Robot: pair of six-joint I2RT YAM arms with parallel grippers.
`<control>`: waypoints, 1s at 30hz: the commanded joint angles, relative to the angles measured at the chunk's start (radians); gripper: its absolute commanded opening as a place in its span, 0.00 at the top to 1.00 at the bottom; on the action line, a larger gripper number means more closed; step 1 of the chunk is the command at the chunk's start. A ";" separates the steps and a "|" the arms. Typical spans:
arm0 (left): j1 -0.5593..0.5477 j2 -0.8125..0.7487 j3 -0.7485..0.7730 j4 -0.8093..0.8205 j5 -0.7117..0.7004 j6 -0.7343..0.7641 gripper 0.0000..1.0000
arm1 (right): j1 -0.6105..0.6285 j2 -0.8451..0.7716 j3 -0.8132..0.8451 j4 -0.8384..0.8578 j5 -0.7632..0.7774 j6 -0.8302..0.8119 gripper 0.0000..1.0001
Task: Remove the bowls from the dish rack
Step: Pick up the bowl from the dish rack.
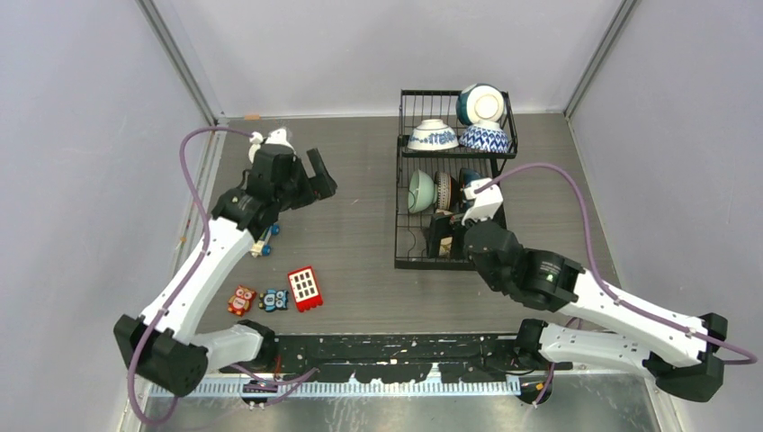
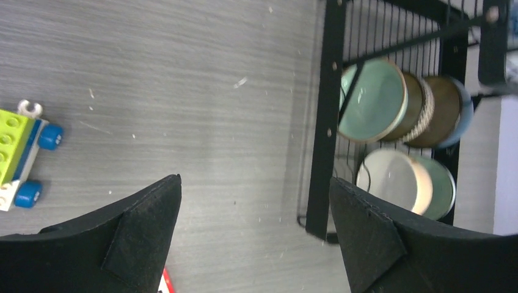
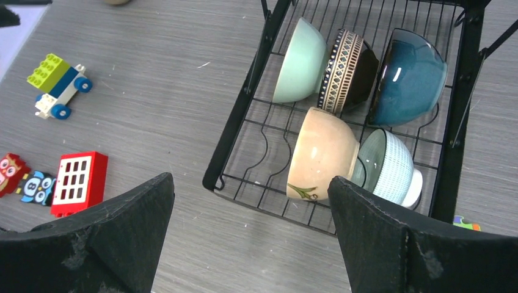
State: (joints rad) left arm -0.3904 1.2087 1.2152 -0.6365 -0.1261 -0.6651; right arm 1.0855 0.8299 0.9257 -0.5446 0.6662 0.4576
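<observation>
Right gripper [image 3: 249,183], spread wide, hides some dish rack [image 1: 402,180] bowls [image 3: 324,152] overhead.

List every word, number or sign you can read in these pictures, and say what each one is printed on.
Nothing is readable: the red plastic window block shows only a white grid, and the round ceramic bowls carry painted patterns with no letters or numbers.
</observation>
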 commanded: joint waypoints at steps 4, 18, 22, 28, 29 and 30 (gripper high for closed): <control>-0.122 -0.174 -0.179 0.088 0.092 0.106 0.08 | 0.002 0.115 0.028 0.201 0.155 -0.009 0.00; -0.163 -0.266 -0.367 0.229 0.153 0.138 0.09 | 0.002 0.135 0.031 0.144 0.191 0.034 0.00; -0.163 -0.234 -0.377 0.257 0.231 0.120 0.09 | -0.007 0.135 0.045 0.058 0.208 0.055 0.00; -0.181 -0.233 -0.404 0.337 0.338 0.068 0.11 | -0.161 0.103 0.006 -0.012 0.056 0.190 0.01; -0.200 -0.238 -0.411 0.356 0.329 0.053 0.11 | -0.186 0.093 -0.009 -0.009 0.025 0.212 0.01; -0.225 -0.239 -0.416 0.376 0.313 0.042 0.11 | -0.210 0.086 -0.019 -0.010 0.000 0.225 0.02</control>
State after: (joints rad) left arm -0.5629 0.9886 0.8192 -0.3958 0.1398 -0.5709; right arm 0.9558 0.9680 0.9241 -0.5358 0.7635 0.5678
